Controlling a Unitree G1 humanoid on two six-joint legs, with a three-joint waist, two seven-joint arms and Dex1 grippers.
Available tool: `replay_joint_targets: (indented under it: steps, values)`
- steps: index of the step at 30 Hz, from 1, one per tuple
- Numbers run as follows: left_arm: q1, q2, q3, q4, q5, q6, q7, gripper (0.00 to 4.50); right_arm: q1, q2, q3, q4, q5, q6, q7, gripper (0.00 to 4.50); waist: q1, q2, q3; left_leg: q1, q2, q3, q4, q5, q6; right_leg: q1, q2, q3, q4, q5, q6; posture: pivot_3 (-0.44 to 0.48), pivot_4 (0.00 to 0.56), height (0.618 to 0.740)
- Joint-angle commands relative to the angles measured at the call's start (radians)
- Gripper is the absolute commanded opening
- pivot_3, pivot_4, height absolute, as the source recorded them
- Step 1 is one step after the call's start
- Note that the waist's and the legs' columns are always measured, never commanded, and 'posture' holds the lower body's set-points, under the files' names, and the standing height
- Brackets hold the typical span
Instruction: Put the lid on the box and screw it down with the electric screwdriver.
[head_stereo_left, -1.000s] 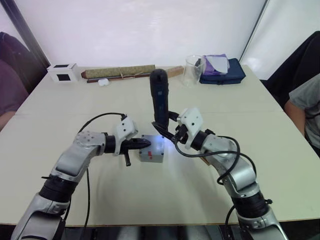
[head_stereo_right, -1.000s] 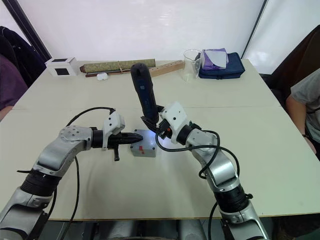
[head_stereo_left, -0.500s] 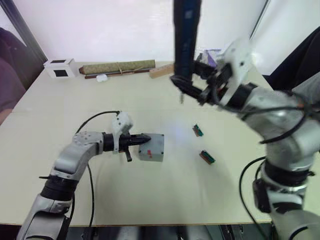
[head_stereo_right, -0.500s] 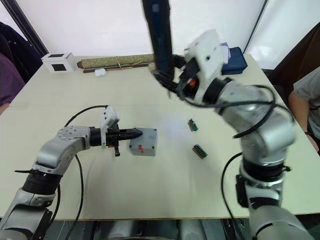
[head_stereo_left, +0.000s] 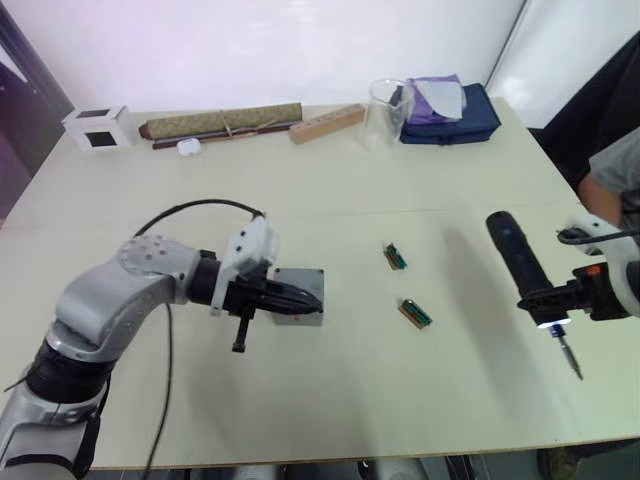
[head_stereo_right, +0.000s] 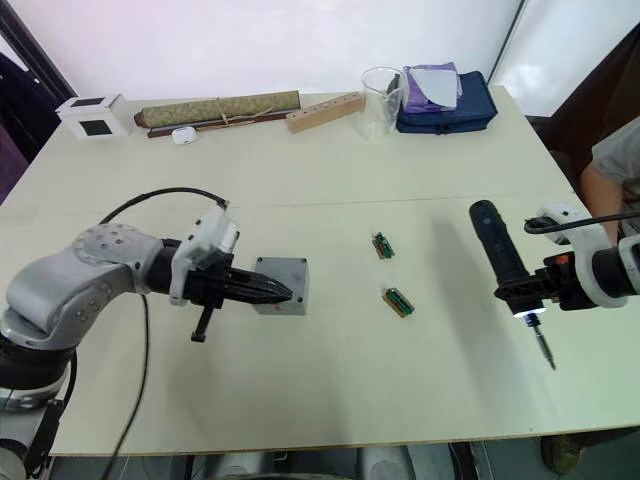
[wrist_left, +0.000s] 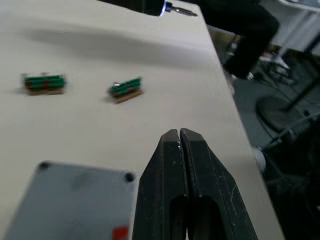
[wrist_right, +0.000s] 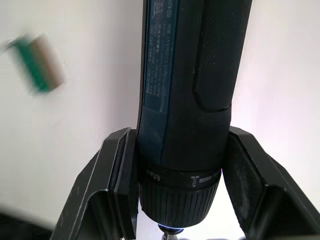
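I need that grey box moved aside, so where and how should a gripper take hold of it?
Grip the box across two opposite side walls, coming straight down from above: it lies flat on the table with the lid on, and the sides look straight. The shut left gripper lies over its near edge, so clear that first.

The two head views look down and forward from above the near edge of the table (head_stereo_left: 330, 200), sharing the whole top, with the box (head_stereo_left: 300, 297) a little left of centre. The left wrist view sits low and close behind the box, facing the near-right table corner. The right wrist view looks at the side of the electric screwdriver (wrist_right: 192, 100), very near.
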Motion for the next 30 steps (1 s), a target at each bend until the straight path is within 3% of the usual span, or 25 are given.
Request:
replay_joint_targets:
  steps: [1,10,12,13,17,22,30]
  values:
    - [0.036,0.016,-0.015,-0.052,0.023,-0.030,0.019,0.00,0.006,0.037,-0.005,0.049,0.021,0.006,-0.034,2.09,-0.002,-0.003,0.002,0.002,0.001,-0.001,0.002,0.000,0.000,0.001,0.001,0.000,0.002,0.000,0.000,0.000,0.150,0.740]
    - [0.081,0.028,-0.001,-0.071,0.008,-0.020,0.060,0.00,0.019,0.113,-0.002,0.102,-0.021,0.006,-0.126,2.09,0.002,-0.003,0.002,0.002,0.001,0.000,0.014,0.000,-0.001,0.006,0.003,0.002,0.004,0.002,0.000,0.000,0.150,0.740]
    - [0.086,0.028,0.001,-0.065,0.009,-0.021,0.069,0.00,0.022,0.127,-0.006,0.102,-0.036,0.006,-0.142,3.06,0.006,-0.003,0.002,0.001,0.001,-0.001,0.013,0.000,-0.001,0.005,0.003,0.002,0.004,0.002,0.001,0.000,0.150,0.740]
    - [0.088,0.029,0.003,-0.060,0.008,-0.020,0.072,0.00,0.025,0.131,-0.007,0.094,-0.047,0.005,-0.145,3.17,0.008,-0.003,0.002,0.001,0.001,-0.001,0.013,0.000,-0.001,0.005,0.003,0.002,0.004,0.002,0.001,0.000,0.150,0.740]
    - [0.091,0.033,0.007,-0.039,0.017,-0.026,0.080,0.00,0.030,0.147,-0.015,0.081,-0.082,-0.001,-0.158,4.44,0.020,-0.003,0.002,0.001,0.001,-0.001,0.014,0.000,-0.001,0.005,0.003,0.002,0.005,0.003,0.002,0.000,0.150,0.740]
    - [0.080,0.036,0.028,0.012,0.020,-0.029,0.095,0.00,0.061,0.140,-0.017,0.018,-0.137,-0.074,-0.162,4.49,0.023,-0.003,0.002,0.001,0.001,-0.001,0.015,0.000,-0.001,0.006,0.003,0.002,0.005,0.003,0.002,0.000,0.150,0.740]
    - [0.043,0.063,0.072,0.114,0.032,-0.053,0.077,0.00,-0.066,0.162,-0.080,-0.063,-0.131,-0.104,-0.138,4.49,0.019,-0.002,0.002,0.002,0.001,-0.001,0.015,0.000,-0.001,0.007,0.003,0.002,0.005,0.003,0.003,0.000,0.150,0.740]
